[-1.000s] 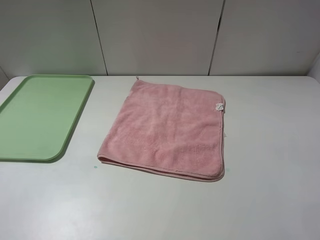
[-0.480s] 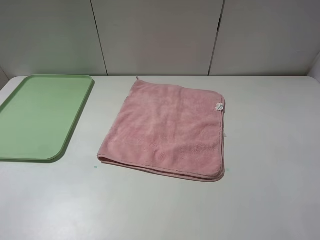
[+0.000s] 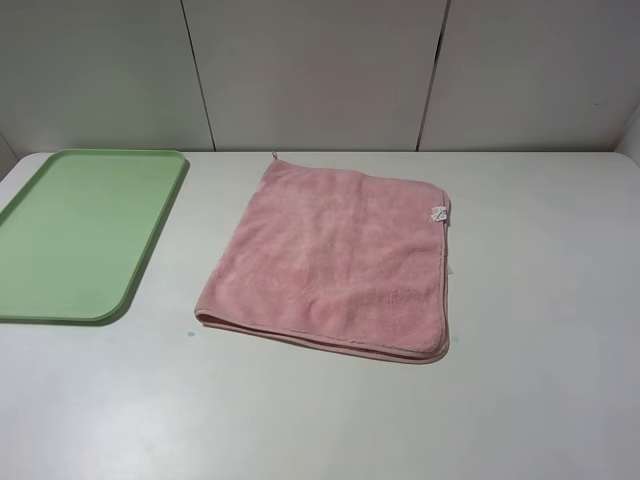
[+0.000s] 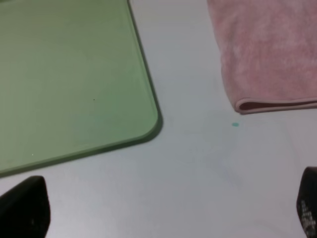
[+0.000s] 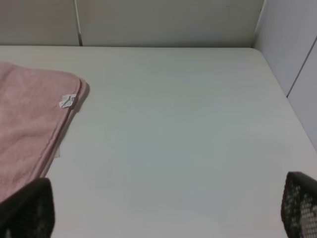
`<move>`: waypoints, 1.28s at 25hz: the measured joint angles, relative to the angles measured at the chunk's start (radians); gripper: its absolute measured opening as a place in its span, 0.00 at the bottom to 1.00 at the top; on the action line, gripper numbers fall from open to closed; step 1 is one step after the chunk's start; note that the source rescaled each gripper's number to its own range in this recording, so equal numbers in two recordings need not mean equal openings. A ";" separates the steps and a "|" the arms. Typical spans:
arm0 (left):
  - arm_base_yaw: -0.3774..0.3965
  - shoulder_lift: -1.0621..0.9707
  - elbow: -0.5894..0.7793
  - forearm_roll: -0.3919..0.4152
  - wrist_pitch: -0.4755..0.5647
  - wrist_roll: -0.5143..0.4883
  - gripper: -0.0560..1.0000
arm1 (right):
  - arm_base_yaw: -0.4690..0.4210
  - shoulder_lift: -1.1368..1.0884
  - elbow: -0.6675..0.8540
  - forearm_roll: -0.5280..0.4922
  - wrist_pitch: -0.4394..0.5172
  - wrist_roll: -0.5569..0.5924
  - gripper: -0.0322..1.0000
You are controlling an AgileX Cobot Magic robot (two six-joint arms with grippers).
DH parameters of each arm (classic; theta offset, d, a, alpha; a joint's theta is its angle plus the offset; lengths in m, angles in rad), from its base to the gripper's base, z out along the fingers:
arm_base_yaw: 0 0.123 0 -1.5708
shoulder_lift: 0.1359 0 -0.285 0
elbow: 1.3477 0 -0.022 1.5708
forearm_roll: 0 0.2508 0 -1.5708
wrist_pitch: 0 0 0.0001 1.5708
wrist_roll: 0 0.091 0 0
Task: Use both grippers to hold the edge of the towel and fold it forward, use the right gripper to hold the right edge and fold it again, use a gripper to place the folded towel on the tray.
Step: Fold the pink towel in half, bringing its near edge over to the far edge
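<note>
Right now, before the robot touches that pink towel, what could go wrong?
The towel shows two layers along its near edge; the left end effector or the right end effector might pinch only the top one, folding unevenly. It lies askew, so two grips may not line up. The tray sits apart to the left, so a loose fold could open during the carry.
</note>
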State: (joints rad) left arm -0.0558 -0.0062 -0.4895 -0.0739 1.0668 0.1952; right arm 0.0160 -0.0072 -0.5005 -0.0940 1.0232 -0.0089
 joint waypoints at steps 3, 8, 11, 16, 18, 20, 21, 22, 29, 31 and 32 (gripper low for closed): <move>0.000 0.000 0.000 0.000 0.000 0.000 1.00 | 0.000 0.000 0.000 0.000 0.000 0.000 1.00; 0.000 0.000 0.000 -0.001 0.000 0.000 1.00 | 0.000 0.000 0.000 0.000 0.000 0.000 1.00; 0.000 0.000 0.000 0.014 0.000 -0.018 1.00 | 0.000 0.000 0.000 0.000 0.000 0.000 1.00; 0.000 0.000 0.000 0.023 0.000 -0.045 1.00 | 0.000 0.000 0.000 0.000 0.000 0.000 1.00; 0.000 0.000 0.000 0.023 -0.001 -0.046 1.00 | 0.000 0.000 0.000 0.008 0.000 0.000 1.00; 0.000 0.000 -0.001 0.023 -0.001 -0.047 1.00 | 0.000 0.010 0.000 0.032 0.000 0.000 1.00; 0.000 0.003 -0.005 0.020 -0.001 -0.047 1.00 | 0.000 0.024 0.000 0.047 -0.001 0.000 1.00; 0.000 0.017 -0.016 0.013 -0.001 -0.047 1.00 | 0.000 0.050 -0.001 0.058 -0.001 0.000 1.00; 0.000 0.289 -0.142 -0.016 -0.002 -0.034 0.99 | 0.000 0.324 -0.088 0.077 -0.012 0.000 1.00; 0.000 0.388 -0.175 -0.021 -0.003 0.004 0.99 | 0.000 0.412 -0.123 0.079 -0.030 -0.001 1.00; 0.000 0.443 -0.192 -0.022 -0.003 0.035 0.99 | 0.000 0.447 -0.142 0.080 -0.041 -0.001 1.00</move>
State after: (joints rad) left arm -0.0558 0.4365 -0.6811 -0.0955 1.0635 0.2305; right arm 0.0160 0.4395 -0.6429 -0.0144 0.9822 -0.0098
